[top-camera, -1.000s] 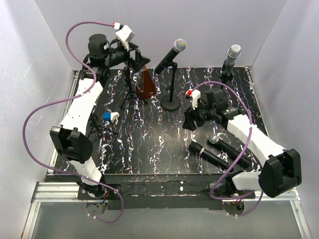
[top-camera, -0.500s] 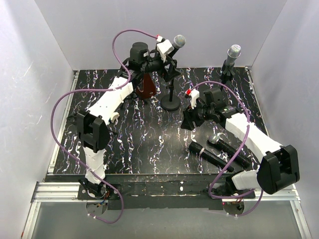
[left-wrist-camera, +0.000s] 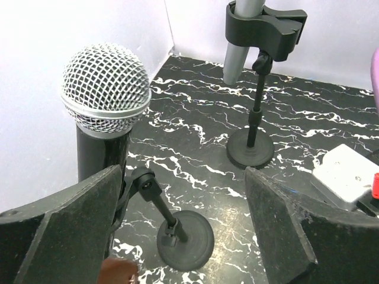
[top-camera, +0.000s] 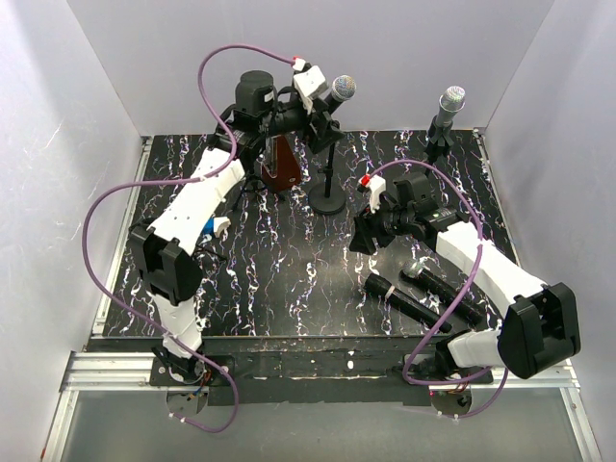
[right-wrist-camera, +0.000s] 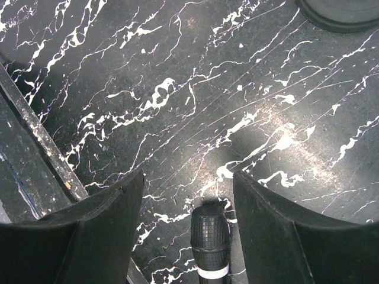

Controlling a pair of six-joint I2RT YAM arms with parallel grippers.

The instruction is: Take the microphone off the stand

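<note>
The black, white-veined surface [top-camera: 289, 279] carries everything. The left arm [top-camera: 197, 197] reaches to the far middle. Its pincer [left-wrist-camera: 182, 176] is open, fingers spread wide and gripping nothing. The right arm [top-camera: 491, 265] holds its pincer [right-wrist-camera: 188, 177] low over the surface, also open and empty.

Two stands rise at the back. The middle stand [top-camera: 329, 197] clips the microphone [left-wrist-camera: 106, 89], which sits just beside the left pincer's left finger. Its long axis is tilted, mesh head up and handle running down into the clip. The right-hand stand [left-wrist-camera: 253, 142] holds a second, grey-handled microphone [top-camera: 450, 101], head up.

Two loose microphones [top-camera: 416, 300] lie side by side near the right arm, making four in all. A brown wedge-shaped object [top-camera: 279, 166] stands just left of the middle stand. A small blue-and-white item [top-camera: 217, 226] lies by the left arm.
</note>
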